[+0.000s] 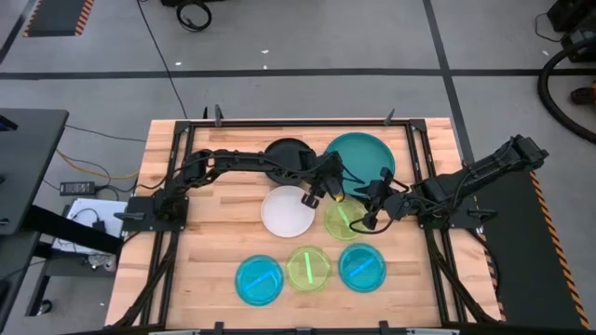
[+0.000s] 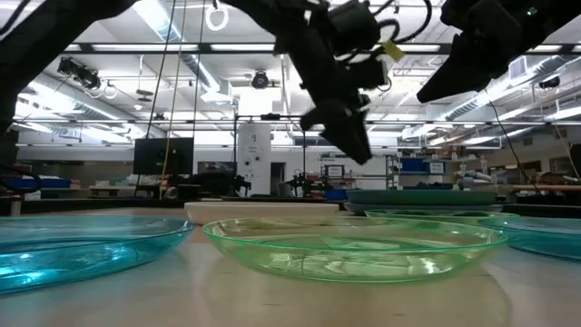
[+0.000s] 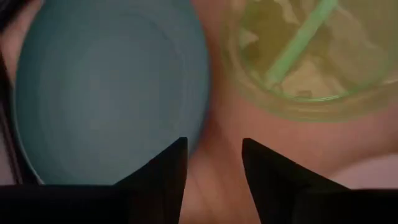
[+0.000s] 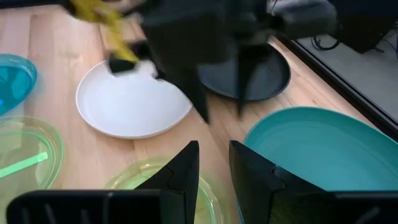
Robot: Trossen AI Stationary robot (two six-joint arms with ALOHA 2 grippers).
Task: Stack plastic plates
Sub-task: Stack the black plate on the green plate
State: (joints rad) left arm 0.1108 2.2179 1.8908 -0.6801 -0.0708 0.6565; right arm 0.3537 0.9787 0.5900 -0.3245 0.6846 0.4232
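Now the left gripper point(image 1: 323, 196), slightly spread and empty, hovers between white plate point(image 1: 288, 211) and lime plate point(image 1: 346, 219); the right gripper point(image 1: 372, 220), also narrowly parted, hangs over that lime plate's right edge.

Lime plate point(image 2: 354, 245) between two cyan plates point(image 2: 82, 245)

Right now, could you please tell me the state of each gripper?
Left gripper: open, holding nothing, above the table between the white plate and the teal plate.
Right gripper: open, holding nothing, over the lime green plate.
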